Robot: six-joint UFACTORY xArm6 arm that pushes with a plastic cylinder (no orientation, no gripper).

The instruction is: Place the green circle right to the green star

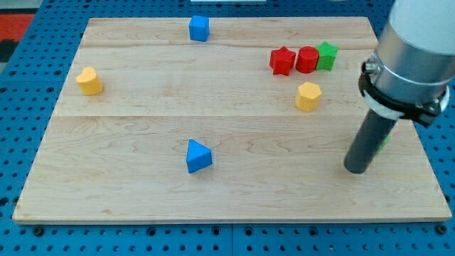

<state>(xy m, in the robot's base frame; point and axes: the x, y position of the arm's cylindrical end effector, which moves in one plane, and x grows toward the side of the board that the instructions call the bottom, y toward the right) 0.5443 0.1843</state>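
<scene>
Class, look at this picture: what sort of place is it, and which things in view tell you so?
Probably a robotics lab bench: a wooden board lies on a blue perforated base, small coloured blocks such as the blue triangle sit on it, and my tip touches it.

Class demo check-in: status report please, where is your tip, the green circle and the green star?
My tip down at the view's lower right. Green circle mostly hidden behind the rod, only a sliver showing. Green star at upper right beside red blocks; nothing blocks the way up.

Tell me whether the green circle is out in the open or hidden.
Mostly hidden: only a green sliver shows right of the rod, above my tip.
</scene>
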